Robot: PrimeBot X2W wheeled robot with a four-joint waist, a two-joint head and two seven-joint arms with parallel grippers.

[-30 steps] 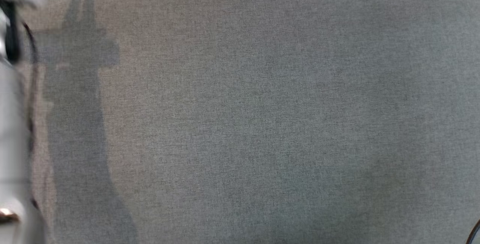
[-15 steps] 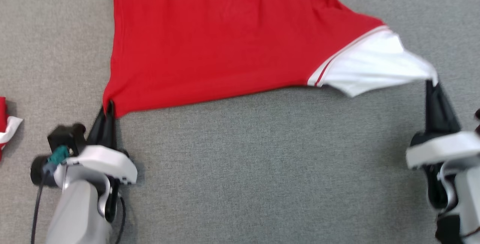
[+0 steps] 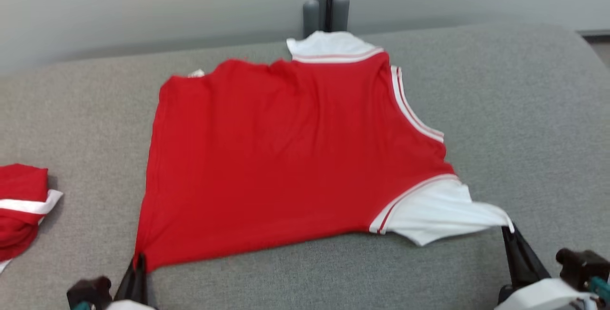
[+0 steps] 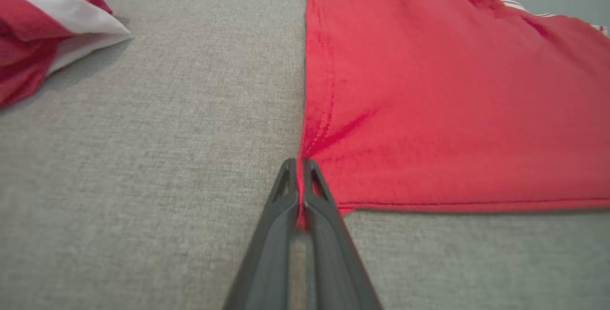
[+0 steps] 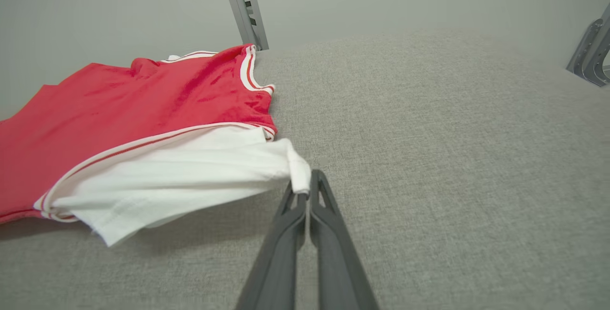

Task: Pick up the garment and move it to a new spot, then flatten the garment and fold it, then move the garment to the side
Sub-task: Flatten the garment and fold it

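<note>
The garment (image 3: pixel 286 157) is a red shirt with white, red-striped sleeves, spread flat across the grey padded table (image 3: pixel 524 110). My left gripper (image 3: pixel 138 260) is shut on its near left hem corner; in the left wrist view the fingers (image 4: pixel 300 176) pinch red cloth (image 4: pixel 429 110). My right gripper (image 3: pixel 509 230) is shut on the tip of the near white sleeve (image 3: pixel 438 210), which is pulled taut toward it. In the right wrist view the gripper (image 5: pixel 305 188) clamps the white sleeve's end (image 5: pixel 190 167).
A second red and white garment (image 3: pixel 21 205) lies folded at the table's left edge, also seen as a bundle (image 4: pixel 43 19) in the left wrist view. A grey metal post (image 3: pixel 328 0) stands behind the table against a pale wall. A bracket (image 5: pixel 591 48) stands at the far right.
The head camera has tilted up: the whole shirt, the table's far edge and the wall now show. Both grippers keep hold of the same corners.
</note>
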